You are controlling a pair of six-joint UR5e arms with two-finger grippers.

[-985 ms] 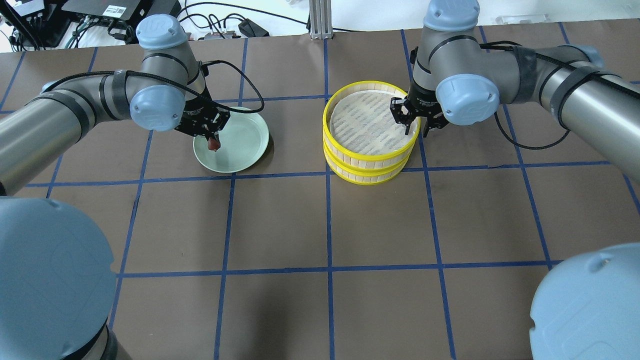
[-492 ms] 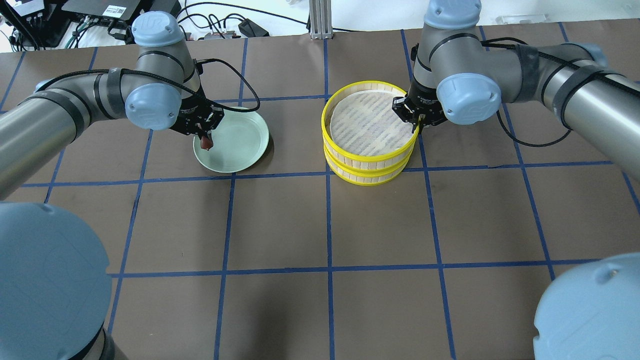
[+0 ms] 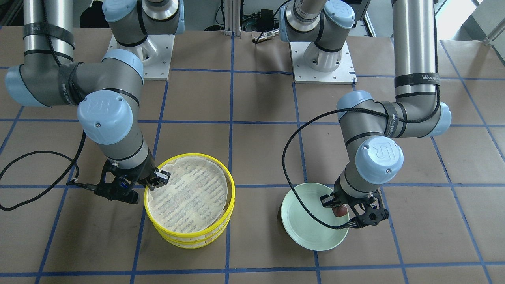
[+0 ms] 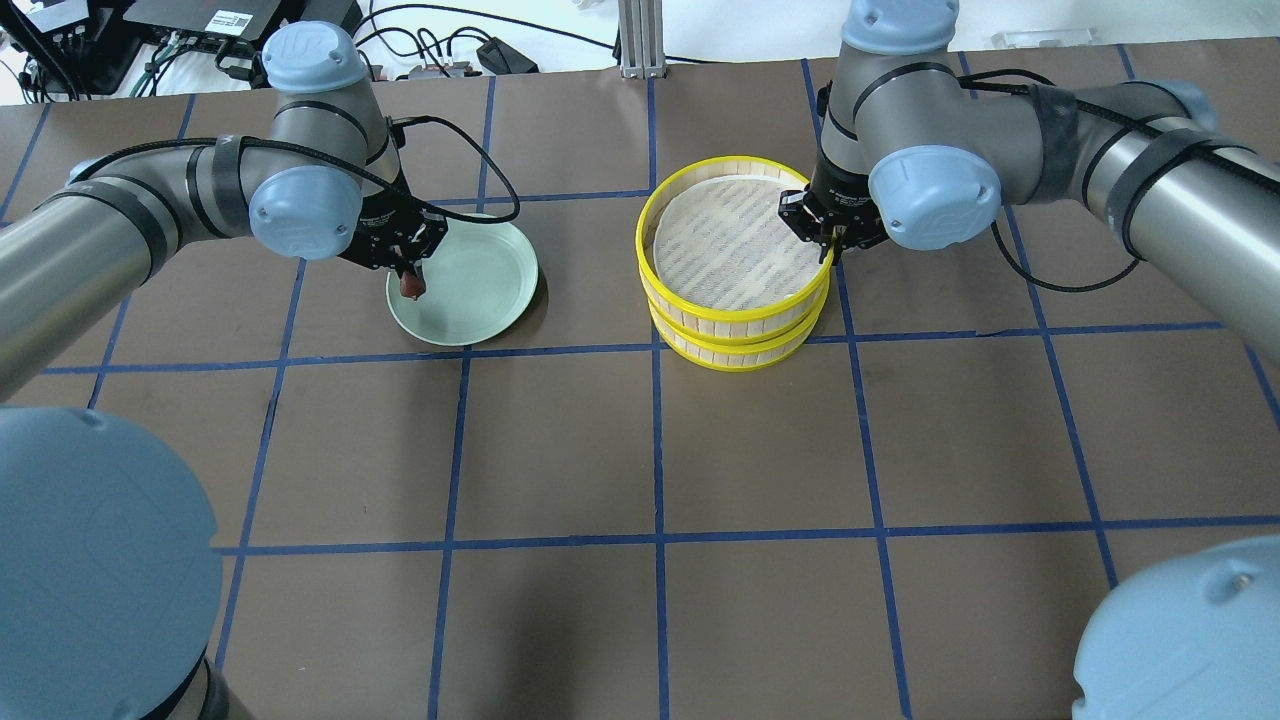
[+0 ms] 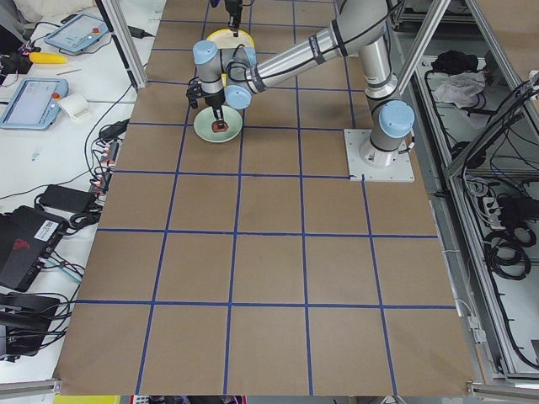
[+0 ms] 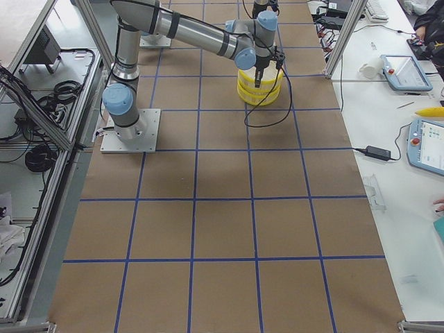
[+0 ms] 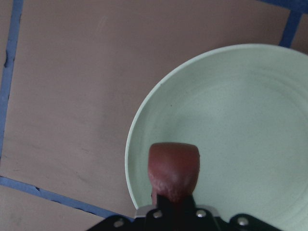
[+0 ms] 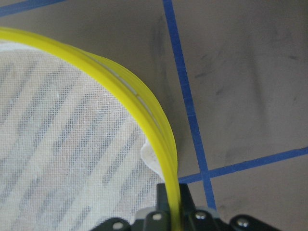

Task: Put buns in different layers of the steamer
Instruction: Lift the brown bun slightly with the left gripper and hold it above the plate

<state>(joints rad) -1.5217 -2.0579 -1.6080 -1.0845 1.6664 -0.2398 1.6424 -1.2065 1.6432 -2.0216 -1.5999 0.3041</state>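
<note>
The dark reddish-brown bun [image 4: 409, 286] hangs in my left gripper [image 4: 409, 280], which is shut on it just above the near-left edge of the pale green plate [image 4: 480, 300]. It also shows in the left wrist view [image 7: 173, 168] and the front view [image 3: 339, 211]. My right gripper [image 4: 830, 248] is shut on the right side of the yellow rim of the steamer's top tier [image 4: 740, 312]. That tier sits slightly offset over the bottom tier [image 4: 740, 358]. Its white cloth liner [image 8: 72, 144] is bare. The cream-white bun is not in view.
The plate [image 3: 307, 232] is otherwise bare. Brown paper with blue tape lines covers the table [image 4: 660, 450]. Cables and electronics [image 4: 200, 30] lie beyond the far edge. The arms' bases [image 3: 323, 59] stand at the robot side.
My right gripper closed on the top tier's rim, and the tier has shifted up and slightly left. My left gripper moved a little left with the brown bun.
</note>
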